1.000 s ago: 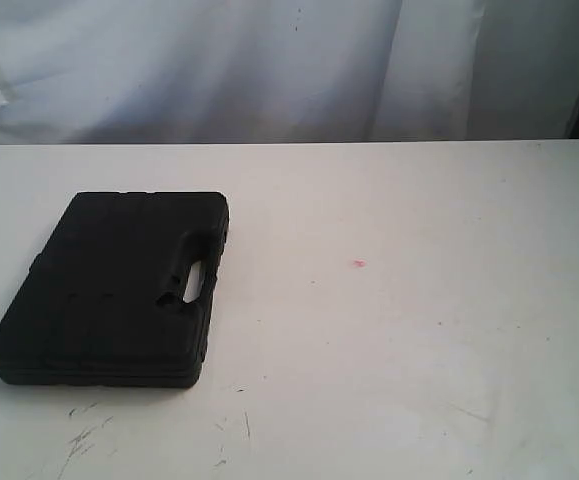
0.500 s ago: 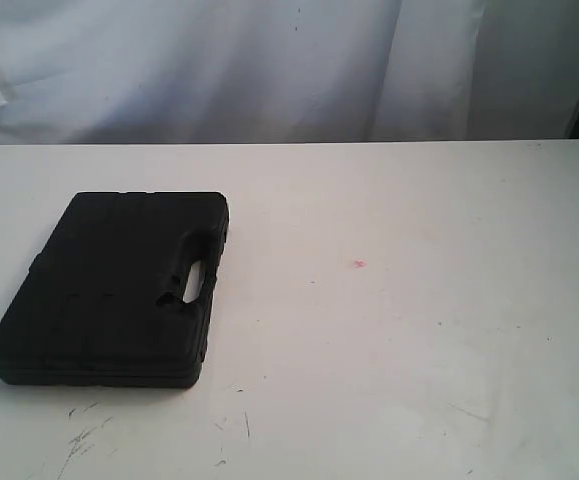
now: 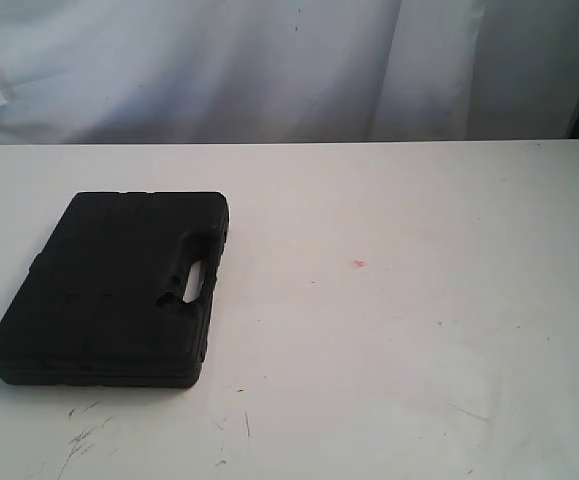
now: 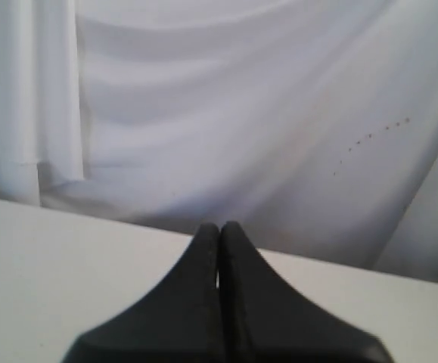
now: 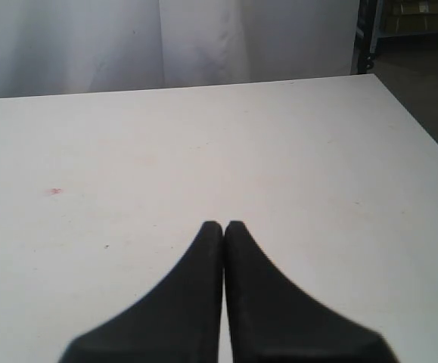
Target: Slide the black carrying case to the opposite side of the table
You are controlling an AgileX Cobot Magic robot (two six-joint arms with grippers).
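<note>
Nothing has moved since the earlier frames: the case [image 3: 109,290] lies flat at the left of the table [image 3: 419,350], handle slot [image 3: 194,281] facing right, untouched. Sliding has not begun. Left end effector [image 4: 220,228] and right end effector [image 5: 224,227] are both closed and empty. Next: approach the case, then push it rightward.

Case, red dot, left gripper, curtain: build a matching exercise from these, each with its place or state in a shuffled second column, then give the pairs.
1 case
2 red dot
3 left gripper
4 curtain

A shut, holding nothing
B lying flat on the left part of the table
C hanging behind the table
D on the table, right of the case

Pairs: 1-B, 2-D, 3-A, 4-C
</note>
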